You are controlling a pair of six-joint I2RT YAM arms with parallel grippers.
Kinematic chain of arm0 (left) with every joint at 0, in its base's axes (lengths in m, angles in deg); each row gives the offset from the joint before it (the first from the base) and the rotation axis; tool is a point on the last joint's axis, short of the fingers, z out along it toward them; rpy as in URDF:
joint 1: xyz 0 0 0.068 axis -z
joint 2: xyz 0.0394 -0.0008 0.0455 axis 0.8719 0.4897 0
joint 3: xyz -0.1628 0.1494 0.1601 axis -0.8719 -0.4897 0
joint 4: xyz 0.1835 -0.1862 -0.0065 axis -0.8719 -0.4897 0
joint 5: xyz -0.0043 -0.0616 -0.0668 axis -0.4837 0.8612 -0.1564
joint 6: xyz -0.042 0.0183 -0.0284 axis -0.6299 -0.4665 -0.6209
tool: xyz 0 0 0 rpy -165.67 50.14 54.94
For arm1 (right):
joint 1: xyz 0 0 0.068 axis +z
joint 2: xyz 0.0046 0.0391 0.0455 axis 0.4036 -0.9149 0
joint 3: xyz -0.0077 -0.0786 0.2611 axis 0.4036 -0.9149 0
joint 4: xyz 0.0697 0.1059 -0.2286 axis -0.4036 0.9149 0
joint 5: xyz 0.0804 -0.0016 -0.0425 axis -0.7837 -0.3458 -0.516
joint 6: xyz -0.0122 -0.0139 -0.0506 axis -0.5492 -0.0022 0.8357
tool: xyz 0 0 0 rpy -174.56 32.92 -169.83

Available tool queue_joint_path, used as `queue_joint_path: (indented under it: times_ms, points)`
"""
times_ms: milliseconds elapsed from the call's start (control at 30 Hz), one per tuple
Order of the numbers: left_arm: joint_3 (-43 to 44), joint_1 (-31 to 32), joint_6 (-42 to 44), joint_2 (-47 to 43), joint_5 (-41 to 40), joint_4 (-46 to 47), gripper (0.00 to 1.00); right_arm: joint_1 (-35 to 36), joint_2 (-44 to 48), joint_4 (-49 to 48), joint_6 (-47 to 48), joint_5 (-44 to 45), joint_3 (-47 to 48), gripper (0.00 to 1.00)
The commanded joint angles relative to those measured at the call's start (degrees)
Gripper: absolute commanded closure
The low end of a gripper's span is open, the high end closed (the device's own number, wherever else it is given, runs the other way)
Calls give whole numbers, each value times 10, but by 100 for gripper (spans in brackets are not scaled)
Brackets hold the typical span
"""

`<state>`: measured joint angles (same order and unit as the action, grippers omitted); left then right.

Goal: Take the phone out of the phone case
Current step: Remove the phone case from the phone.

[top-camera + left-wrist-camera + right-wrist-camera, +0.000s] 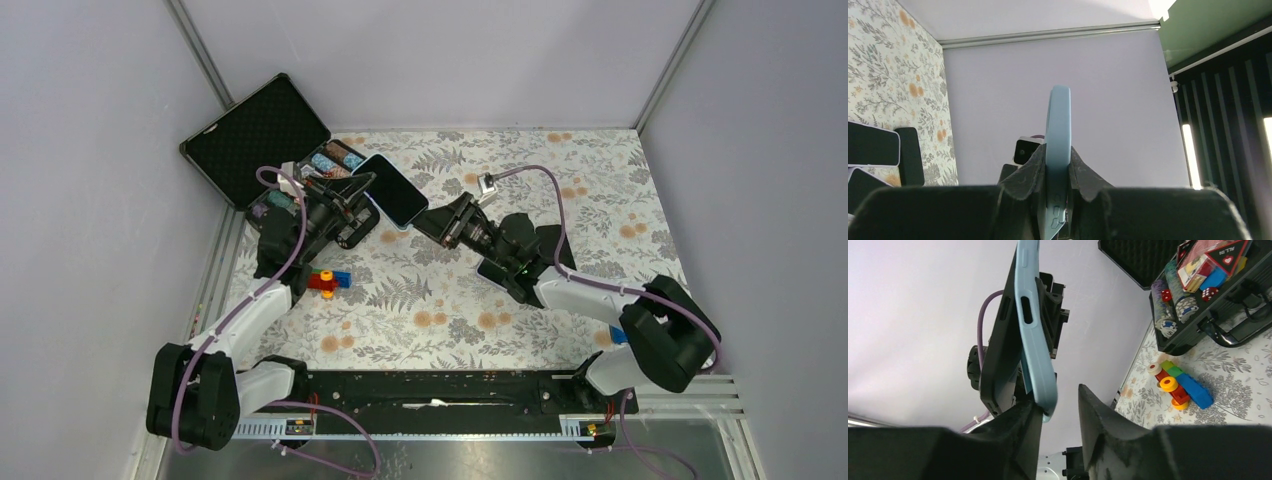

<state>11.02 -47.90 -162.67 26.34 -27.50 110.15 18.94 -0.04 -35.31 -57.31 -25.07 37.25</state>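
**Lilac-walled cell: phone (392,190) held aloft, phone case (1035,340) parted at one corner**

Fern-and-blossom cloth across the table (560,170), plain pale walls on three sides. Raised above the cloth, toward 11 o'clock from the table's middle: the phone, tilted, dark face toward the top camera, light-blue case around it.

Left gripper (1057,167) clenched on the phone case, both pads pressed against the blue rim in the left wrist view.

Right gripper (1058,400) in at the phone's 5 o'clock corner, jaws parted and straddling the case's bottom corner. Blue corner against one finger (1015,427), clear gap to the other, so no clamp there.

From the right wrist: case standing off the dark phone body at that lower end, closed against it higher up.

At 10 o'clock on the table, open black box (262,135) holding chips, cards and dice. At 9 o'clock, just beside the left arm, toy of coloured blocks (328,281) lying on the cloth
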Motion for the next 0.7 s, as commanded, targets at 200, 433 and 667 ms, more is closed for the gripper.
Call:
queue_joint_path:
  times_ms: [200, 433, 667]
  points:
    - [18, 14, -24, -4, 30, 86, 100, -3, -45, -59, -24, -52, 33, 86]
    - [29, 14, 35, 14, 48, 59, 91, -5, -15, -56, -9, -34, 10, 100]
    - [11, 14, 130, -13, 42, -12, 38, -22, 87, 144, 29, 12, 3, 100]
